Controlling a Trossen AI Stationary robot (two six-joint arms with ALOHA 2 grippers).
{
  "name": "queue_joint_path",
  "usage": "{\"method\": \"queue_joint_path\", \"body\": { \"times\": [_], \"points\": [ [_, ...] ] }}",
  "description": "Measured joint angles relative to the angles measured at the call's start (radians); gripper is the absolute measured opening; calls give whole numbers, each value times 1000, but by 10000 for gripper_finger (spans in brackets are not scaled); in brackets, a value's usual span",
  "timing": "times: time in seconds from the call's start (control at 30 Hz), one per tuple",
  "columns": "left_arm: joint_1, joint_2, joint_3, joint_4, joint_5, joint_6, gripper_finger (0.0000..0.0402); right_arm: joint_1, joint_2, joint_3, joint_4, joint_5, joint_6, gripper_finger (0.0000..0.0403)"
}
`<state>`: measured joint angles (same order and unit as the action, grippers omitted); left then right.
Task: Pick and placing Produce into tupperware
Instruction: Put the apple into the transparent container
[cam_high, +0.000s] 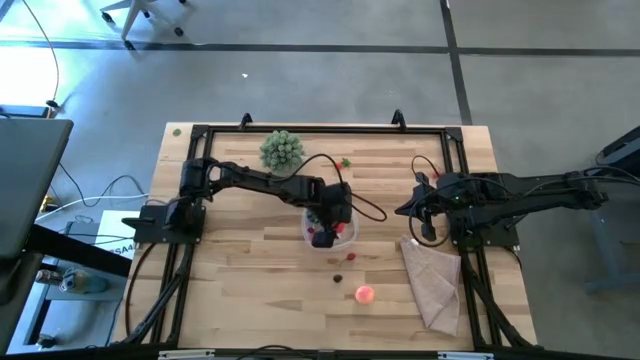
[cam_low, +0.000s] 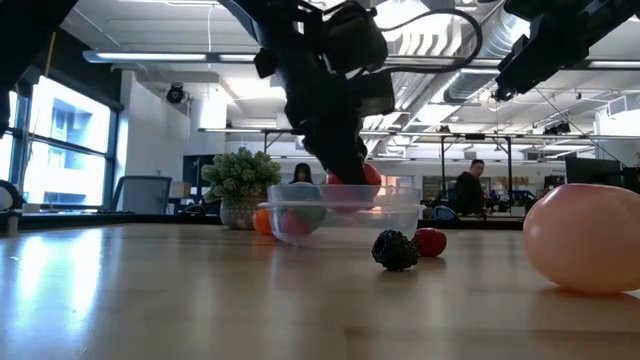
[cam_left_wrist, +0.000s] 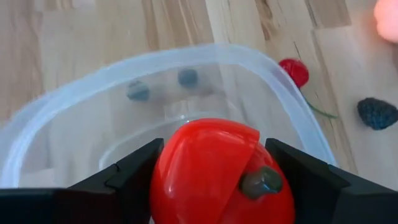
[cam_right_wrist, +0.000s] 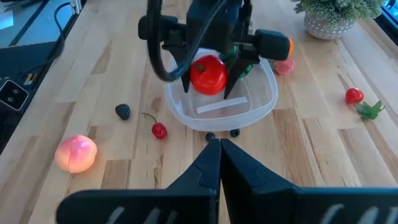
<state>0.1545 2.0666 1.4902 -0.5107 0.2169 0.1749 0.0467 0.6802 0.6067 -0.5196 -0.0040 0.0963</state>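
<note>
Red tomato (cam_left_wrist: 217, 171) in left tool (cam_left_wrist: 211, 180), over tupperware (cam_left_wrist: 74, 99)

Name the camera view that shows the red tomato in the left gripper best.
Left wrist view: the red tomato fills the frame between the left gripper fingers, over the tupperware. Right wrist view shows it smaller; low view half hidden; high view barely.

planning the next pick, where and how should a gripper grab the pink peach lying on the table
Take the peach across its widest middle, coming straight down from above. It is round and smooth, lies alone on bare wood apart from the blackberry and cherry, so the fingers likely have room on both sides; open wide, since it is the biggest loose piece.
</note>
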Motion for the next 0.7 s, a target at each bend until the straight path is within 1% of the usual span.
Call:
{"method": "queue_joint_path", "body": {
  "times": [0.07, 0.13, 0.2, 0.27, 0.37, 0.43, 0.6, 0.7],
  "points": [
    [-6, 5, 1, 5, -2, 0, 276, 0, 0, 0, -1, 0, 0, 0],
    [-12, 20, 2, 14, -9, 1, 275, 0, 0, 0, 1, 0, 0, 0],
    [-12, 23, -3, -8, -16, 2, 267, 0, 0, 0, 0, 0, 0, 0],
    [-12, 33, 3, 21, -23, 5, 257, 0, 0, 0, 0, 0, 0, 0],
    [-11, 38, -1, 6, -27, 9, 251, 0, 0, 0, 0, 0, 0, 0],
    [-11, 37, 0, 16, -27, 11, 257, 0, 0, 0, 0, 0, 0, 0],
    [-11, 37, 0, 15, -27, 0, 286, 0, 0, 0, 0, 0, 0, 0],
    [-11, 37, 0, 14, -27, -3, 291, 0, 0, 0, 0, 0, 0, 0]
  ]
}}
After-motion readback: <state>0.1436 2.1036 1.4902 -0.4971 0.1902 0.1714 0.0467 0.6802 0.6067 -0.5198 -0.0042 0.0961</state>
